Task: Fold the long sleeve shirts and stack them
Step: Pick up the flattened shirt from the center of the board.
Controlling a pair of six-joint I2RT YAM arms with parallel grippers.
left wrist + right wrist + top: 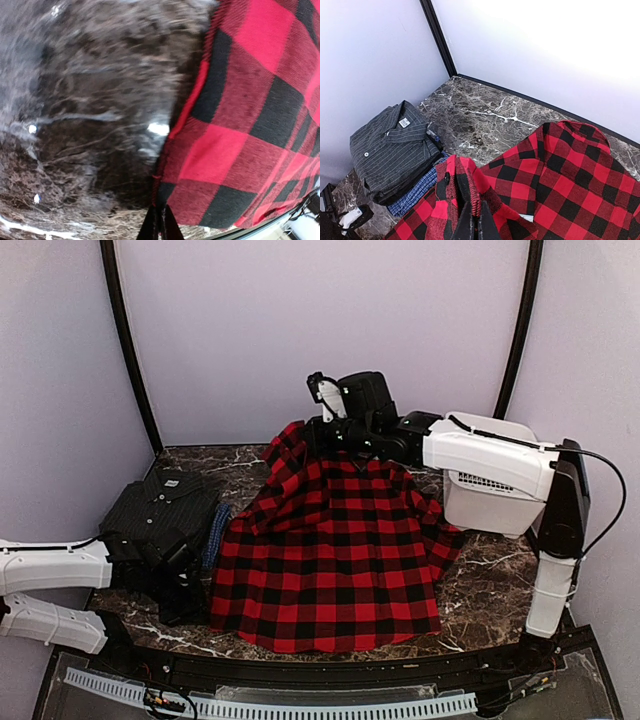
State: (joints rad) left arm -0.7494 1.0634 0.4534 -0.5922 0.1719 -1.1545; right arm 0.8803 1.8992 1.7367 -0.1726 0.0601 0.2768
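Note:
The red-and-black checked shirt [335, 550] lies spread across the middle of the marble table. My right gripper [313, 435] is shut on a bunched fold near its far left shoulder and holds it lifted; the wrist view shows the fold [465, 185] between the shut fingers [470, 225]. My left gripper [197, 608] is low at the shirt's near left edge, its fingers [150, 227] shut on the hem [165, 195]. A folded black striped shirt [160, 508] lies at the left on top of a blue shirt [218, 535]; both also show in the right wrist view, the black shirt [390, 145] over the blue one [417, 192].
A white plastic basket [490, 495] stands at the right behind the right arm. Pale walls with black posts [125, 340] close in the back and sides. A black rail [300, 670] runs along the near table edge. Bare marble [75, 125] lies left of the shirt's hem.

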